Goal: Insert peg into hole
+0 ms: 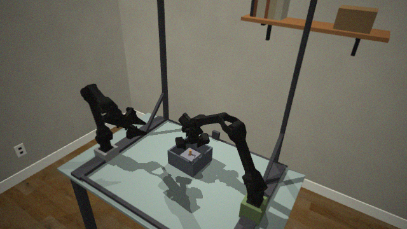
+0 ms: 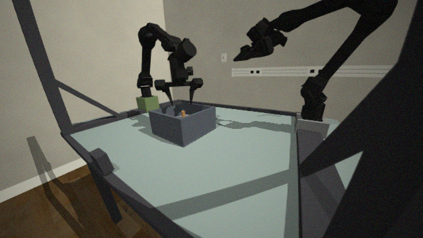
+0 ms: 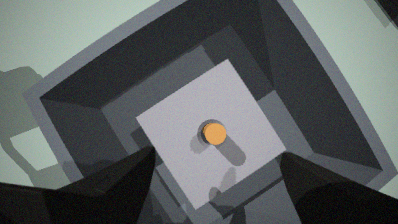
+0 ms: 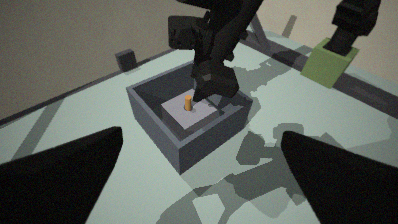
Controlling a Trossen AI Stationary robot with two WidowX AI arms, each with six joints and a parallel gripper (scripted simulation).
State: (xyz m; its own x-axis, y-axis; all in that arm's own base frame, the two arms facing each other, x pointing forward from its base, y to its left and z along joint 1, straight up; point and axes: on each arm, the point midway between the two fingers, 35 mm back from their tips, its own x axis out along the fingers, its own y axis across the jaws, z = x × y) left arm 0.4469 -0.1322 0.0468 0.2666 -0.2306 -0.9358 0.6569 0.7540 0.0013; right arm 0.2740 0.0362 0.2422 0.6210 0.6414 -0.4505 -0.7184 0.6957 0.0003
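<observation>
The dark grey open box [image 1: 190, 159] stands in the middle of the table. A pale plate [image 3: 210, 150] lies on its bottom. The orange peg [image 3: 214, 133] stands upright in the plate's hole, with its upper part above the plate [image 4: 188, 102]. It also shows in the top and exterior views [image 1: 190, 152] [image 2: 183, 113]. My left gripper [image 2: 181, 102] hangs open just above the box, with one finger on each side of the peg and clear of it [image 3: 215, 175]. My right gripper [image 1: 140, 125] [image 2: 239, 56] is open, empty, raised and far from the box.
The left arm's green base block [image 1: 253, 208] stands at one table edge. A small dark block [image 2: 102, 160] sits on the frame rail at another edge. Tall frame posts [image 1: 163, 60] rise from the table's far side.
</observation>
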